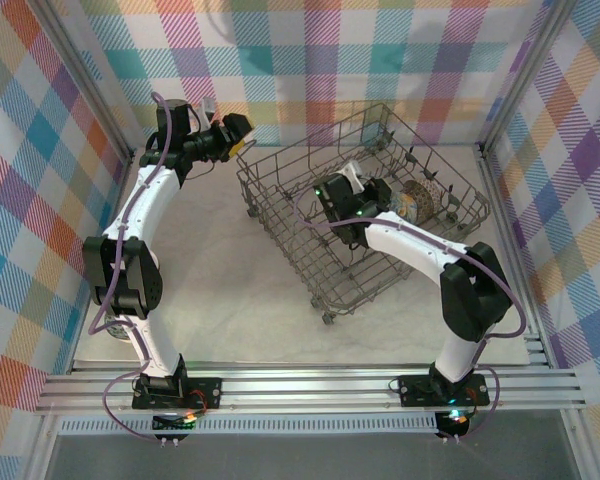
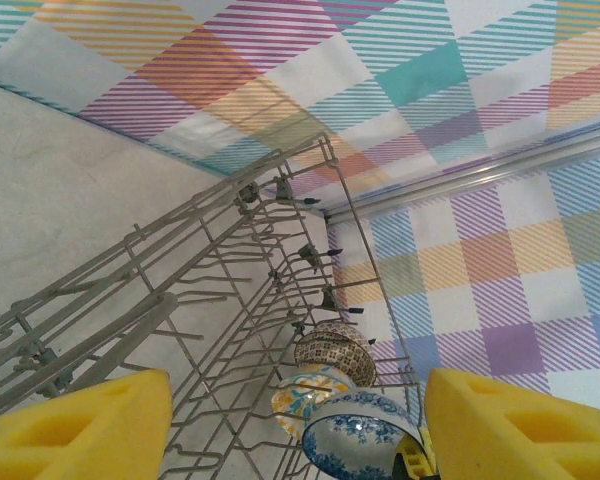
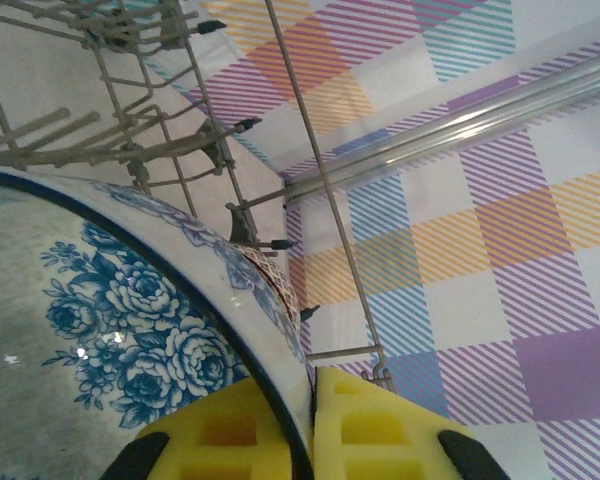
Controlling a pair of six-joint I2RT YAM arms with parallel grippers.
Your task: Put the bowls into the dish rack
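Note:
The grey wire dish rack [image 1: 310,250] stands skewed at the back right of the table. My right gripper [image 1: 365,190] reaches inside it, shut on the rim of a blue-and-white bowl [image 3: 100,330]; its yellow pads [image 3: 380,430] pinch the rim on both sides. Behind that bowl a brown-patterned bowl [image 3: 280,285] leans among the tines. In the left wrist view three bowls stand in a row in the rack [image 2: 180,290]: brown-patterned [image 2: 335,350], yellow floral [image 2: 300,395], blue-and-white [image 2: 360,435]. My left gripper [image 1: 235,130] hovers open beside the rack's back-left corner, with nothing between its fingers [image 2: 80,430].
Plaid walls [image 1: 40,180] close in on the left, back and right, with a metal corner post [image 1: 525,80] just behind the rack. White tabletop [image 1: 230,270] lies left of and in front of the rack. An aluminium rail [image 1: 310,385] runs along the near edge.

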